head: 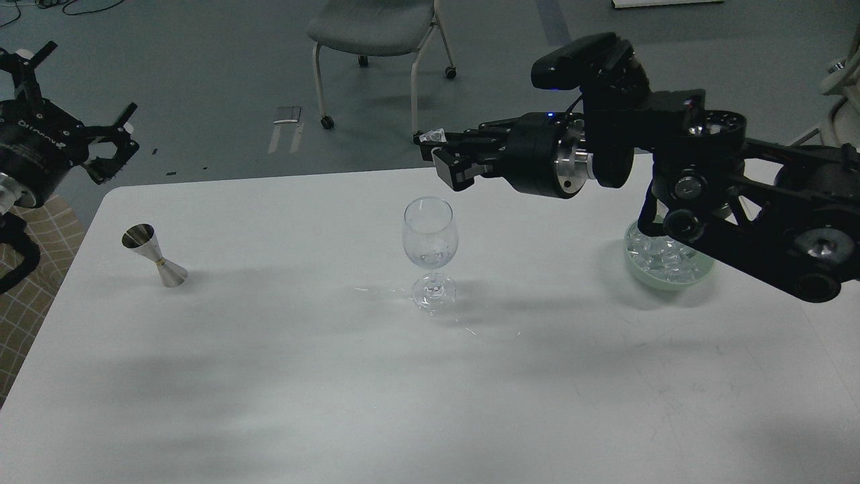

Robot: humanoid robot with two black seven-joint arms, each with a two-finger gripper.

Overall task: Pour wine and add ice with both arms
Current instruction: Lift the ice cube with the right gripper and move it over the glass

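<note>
White table (269, 376) fills the foreground; soft broad shadows cross its top. Beyond it, grey-green floor (201, 67). Grey padded chair (376, 33) on castors stands behind the table's far edge. Brown gridded surface (33, 282) shows at the left edge. Black cable on floor, top left.

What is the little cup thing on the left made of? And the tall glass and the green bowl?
The jigger looks like polished metal: silvery, mirror-shiny, with a gold-coloured band at its waist. The glass seems to be clear glass, though clear plastic could look alike; you see the table through it, with bright glints. The bowl is pale green and matte, maybe ceramic or plastic; the look leaves that open.
</note>
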